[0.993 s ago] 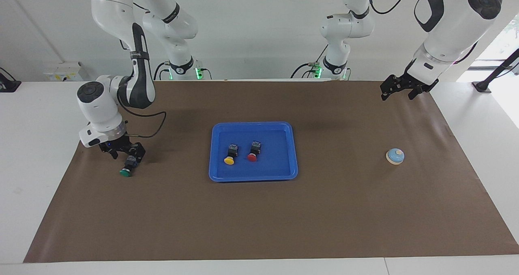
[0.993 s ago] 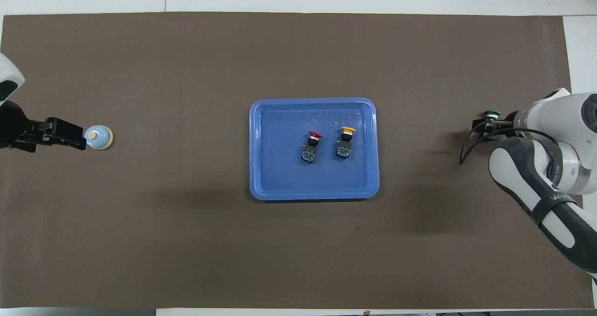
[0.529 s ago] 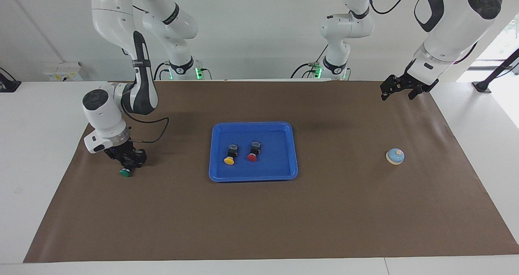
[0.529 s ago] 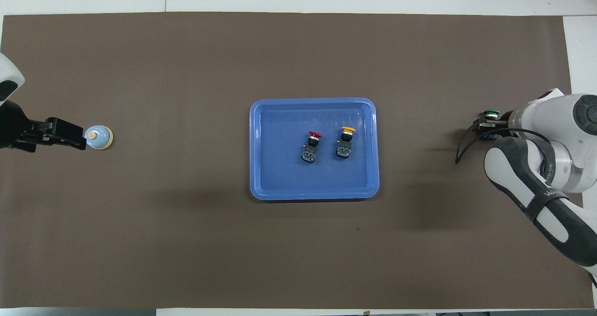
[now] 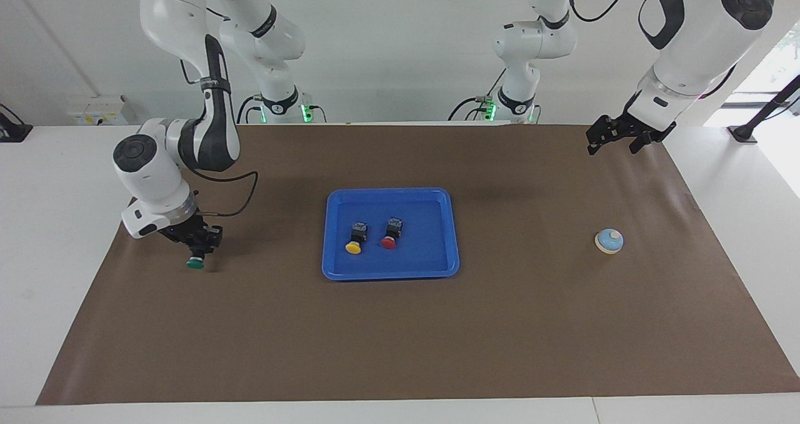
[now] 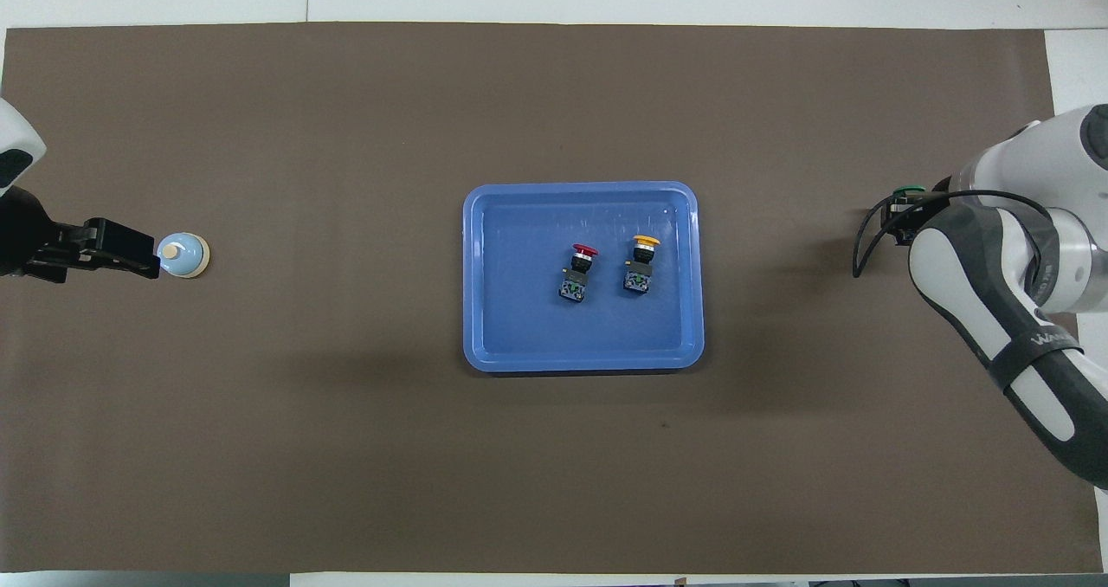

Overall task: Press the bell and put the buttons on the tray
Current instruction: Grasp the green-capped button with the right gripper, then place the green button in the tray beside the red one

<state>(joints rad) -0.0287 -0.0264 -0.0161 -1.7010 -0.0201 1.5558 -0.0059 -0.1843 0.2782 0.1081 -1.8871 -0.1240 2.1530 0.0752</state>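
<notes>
Green button (image 5: 195, 262): you have it clamped in the right gripper (image 5: 199, 249), fingers closed on its black body, green cap pointing away from the robots. The facing view shows a sliver of shadow under the cap, so it seems just clear of the brown mat (image 5: 400, 336) (contact cannot be ruled out). From overhead you get only the green cap's edge (image 6: 908, 192) peeking past the wrist; the grip itself is hidden there.

Yellow button (image 5: 355, 239) and red button (image 5: 390, 234): both lie on their sides in the tray (image 5: 390, 272), side by side and not touching, caps pointing away from the robots. The overhead view shows what the facing one does not: green-and-grey terminal ends on the bodies, toward the robots.

Tray: mid-mat, with bare floor all round the two buttons, widest toward the left arm's end. The mat between the tray and the held button is open.

Bell (image 5: 609, 241): toward the left arm's end of the mat, well apart from the tray. Overhead, the left gripper (image 6: 130, 258) seems to touch it; the facing view corrects this: the left gripper (image 5: 614, 142) hangs high in the air over that end of the mat, jaws spread wide, holding nothing, that arm waiting.

Edges: the mat runs almost to the table's border on the robots' side; white table (image 5: 56, 180) shows past both ends
</notes>
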